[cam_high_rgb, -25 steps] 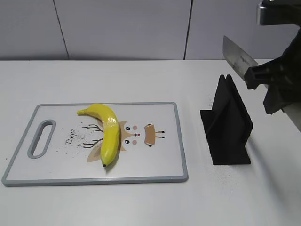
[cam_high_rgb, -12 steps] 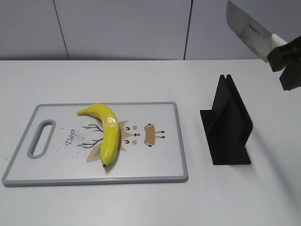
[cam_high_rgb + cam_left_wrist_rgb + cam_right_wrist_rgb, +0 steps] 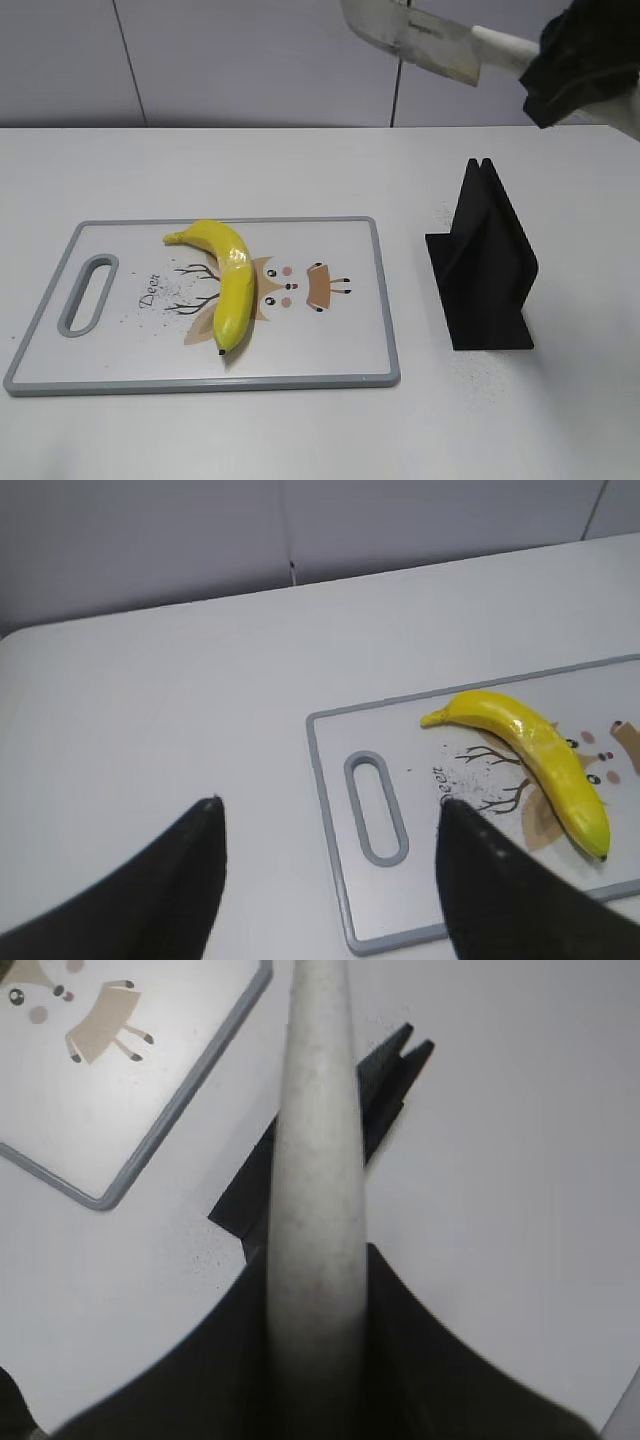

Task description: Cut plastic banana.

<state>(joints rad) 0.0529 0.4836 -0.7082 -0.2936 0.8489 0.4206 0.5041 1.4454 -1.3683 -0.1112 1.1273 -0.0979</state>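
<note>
Plastic banana (image 3: 228,280) lies loose; your right gripper (image 3: 565,65), clamped on the knife (image 3: 420,35), could skid it; left gripper (image 3: 330,870) gapes empty.

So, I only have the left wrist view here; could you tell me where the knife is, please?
Observer: The right gripper holds the knife by its white handle, high above the table.
Operator: Is the blade over the banana?
Observer: No, it is up near the black knife stand, right of the cutting board.
Operator: Is the stand empty?
Observer: Yes, nothing sits in its slot.
</note>
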